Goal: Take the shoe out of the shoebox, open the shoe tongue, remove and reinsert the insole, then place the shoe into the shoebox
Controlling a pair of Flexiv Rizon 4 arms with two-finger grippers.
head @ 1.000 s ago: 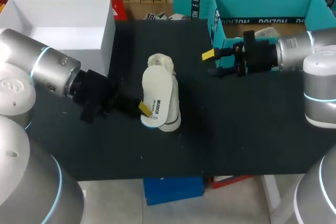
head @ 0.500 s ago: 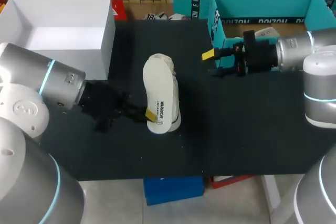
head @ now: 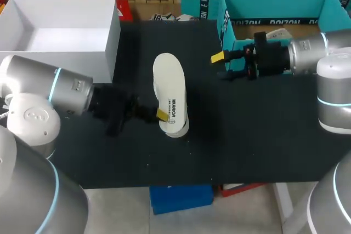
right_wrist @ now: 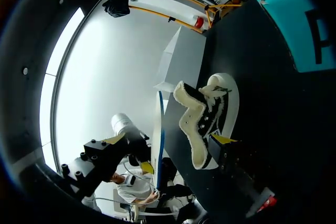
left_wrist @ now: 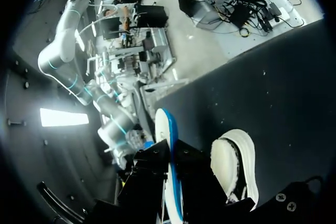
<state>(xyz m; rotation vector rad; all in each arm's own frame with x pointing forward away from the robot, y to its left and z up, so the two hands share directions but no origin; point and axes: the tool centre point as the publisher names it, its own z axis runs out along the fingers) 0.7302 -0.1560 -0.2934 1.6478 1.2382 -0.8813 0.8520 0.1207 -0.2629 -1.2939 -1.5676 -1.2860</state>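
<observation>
A white insole (head: 168, 86) hangs lengthwise over the white shoe (head: 180, 128), hiding most of it in the head view. My left gripper (head: 160, 115) is shut on the insole's near end. In the left wrist view the insole (left_wrist: 169, 166) shows edge-on, white with a blue rim, clamped between my black fingers, with the shoe (left_wrist: 237, 167) lying beside them on the mat. My right gripper (head: 222, 65) stands open by the corner of the teal shoebox (head: 227, 31), holding nothing. From the right wrist, the shoe (right_wrist: 207, 121) with its fleecy opening and the insole (right_wrist: 159, 124) lie ahead.
A white open box (head: 109, 42) sits at the table's back left, close behind my left arm. The black mat (head: 263, 130) covers the table. A white item lies inside the teal box behind my right wrist.
My left gripper has carried the insole to the right and turned it, so that it now lies over the shoe and covers it. The right arm has not moved.
</observation>
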